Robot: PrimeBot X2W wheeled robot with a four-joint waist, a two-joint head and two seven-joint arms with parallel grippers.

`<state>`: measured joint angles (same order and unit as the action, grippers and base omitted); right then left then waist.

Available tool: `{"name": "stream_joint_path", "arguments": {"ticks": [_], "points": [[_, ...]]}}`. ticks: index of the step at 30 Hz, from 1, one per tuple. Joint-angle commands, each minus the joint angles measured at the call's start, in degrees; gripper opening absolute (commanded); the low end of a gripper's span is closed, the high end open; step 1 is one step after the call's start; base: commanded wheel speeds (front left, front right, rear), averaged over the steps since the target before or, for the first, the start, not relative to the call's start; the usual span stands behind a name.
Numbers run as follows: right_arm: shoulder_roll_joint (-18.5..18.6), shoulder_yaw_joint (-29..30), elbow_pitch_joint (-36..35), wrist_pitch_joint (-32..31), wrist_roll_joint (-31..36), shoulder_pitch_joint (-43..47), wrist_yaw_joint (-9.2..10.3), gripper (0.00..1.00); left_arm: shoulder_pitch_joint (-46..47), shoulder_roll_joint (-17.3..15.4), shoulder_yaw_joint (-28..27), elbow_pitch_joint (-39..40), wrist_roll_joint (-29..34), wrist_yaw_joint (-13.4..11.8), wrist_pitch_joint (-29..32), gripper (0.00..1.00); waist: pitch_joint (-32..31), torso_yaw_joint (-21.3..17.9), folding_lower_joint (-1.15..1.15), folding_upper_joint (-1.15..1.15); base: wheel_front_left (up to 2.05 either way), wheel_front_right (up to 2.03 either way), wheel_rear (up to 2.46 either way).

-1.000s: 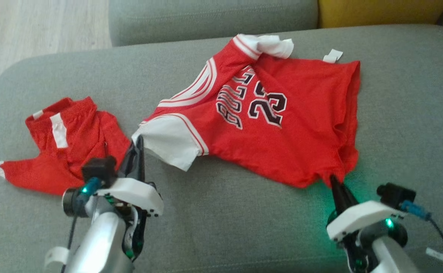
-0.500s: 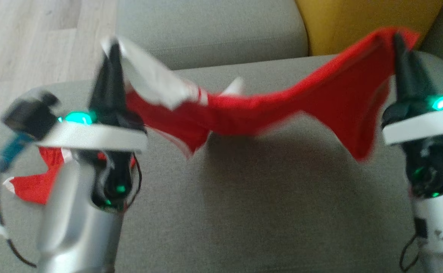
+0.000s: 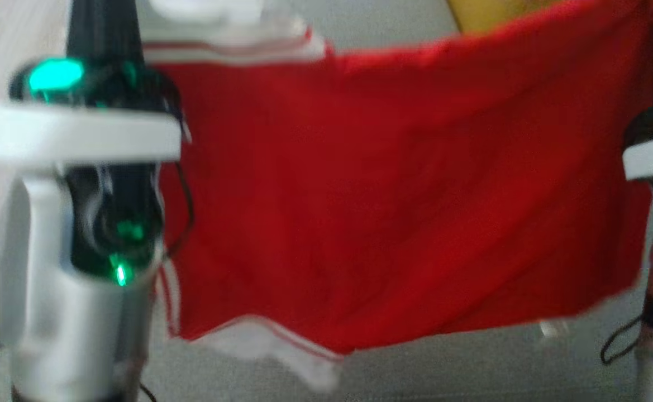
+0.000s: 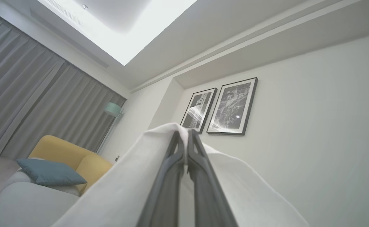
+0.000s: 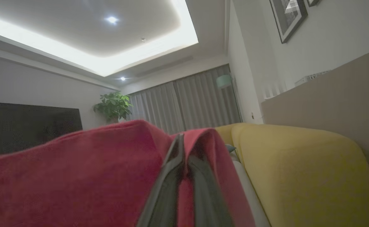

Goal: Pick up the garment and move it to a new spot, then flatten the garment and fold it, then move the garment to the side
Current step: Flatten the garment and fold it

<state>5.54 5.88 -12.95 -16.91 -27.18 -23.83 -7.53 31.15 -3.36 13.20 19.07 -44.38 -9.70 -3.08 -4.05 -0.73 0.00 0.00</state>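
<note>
Garment [image 3: 393, 195] hangs spread, pinched by left gripper [image 4: 186, 134] and right gripper [image 5: 186, 142].

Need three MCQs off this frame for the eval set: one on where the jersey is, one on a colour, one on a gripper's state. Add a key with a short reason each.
1. Where is the jersey?
A. Flat on the sofa seat
B. Hanging in the air between the two grippers
C. Crumpled on the floor

2. What colour is the cloth draped over the left gripper in the left wrist view?
A. White
B. Black
C. Yellow

3. What state is the right gripper in?
A. Wide open and empty
B. Shut on a blue cushion
C. Shut on red cloth of the jersey

Key:
1 B: the head view shows it spread as a hanging sheet between both grippers.
2 A: white sleeve fabric folds over it.
3 C: the right wrist view shows it pressed together with red cloth wrapped over it.
</note>
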Motion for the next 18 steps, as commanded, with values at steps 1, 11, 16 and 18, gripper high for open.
{"name": "stream_joint_path", "arguments": {"ticks": [1, 11, 16, 18], "points": [[-0.7, -0.6, -1.1, -1.6, 1.4, -5.1, 0.04, 0.00, 5.6, -1.7, -2.2, -0.7, 0.1, -0.5, 1.1, 0.00, 1.4, 0.0, 0.00, 0.00, 0.00, 0.00, 0.00], [3.5, -2.7, 27.3, 0.4, 9.4, -34.3, 0.04, 0.00, 35.6, -6.0, -2.5, -33.4, 3.4, 3.7, 3.5, 0.00, 18.2, 0.8, 0.00, 0.00, 0.00, 0.00, 0.00], [9.3, -11.1, 42.5, 13.2, 11.2, -50.7, 0.04, 0.00, 50.3, -6.0, -2.0, -46.7, 6.8, 6.8, -3.5, 0.00, 24.0, 2.8, 0.00, 0.00, 0.00, 0.00, 0.00], [10.0, -11.5, 47.9, 18.7, 10.5, -55.7, 0.04, 0.00, 54.0, -5.5, -1.9, -50.9, 7.6, 7.7, -6.7, 0.00, 25.1, 3.7, 0.00, 0.00, 0.00, 0.00, 0.00]]}}
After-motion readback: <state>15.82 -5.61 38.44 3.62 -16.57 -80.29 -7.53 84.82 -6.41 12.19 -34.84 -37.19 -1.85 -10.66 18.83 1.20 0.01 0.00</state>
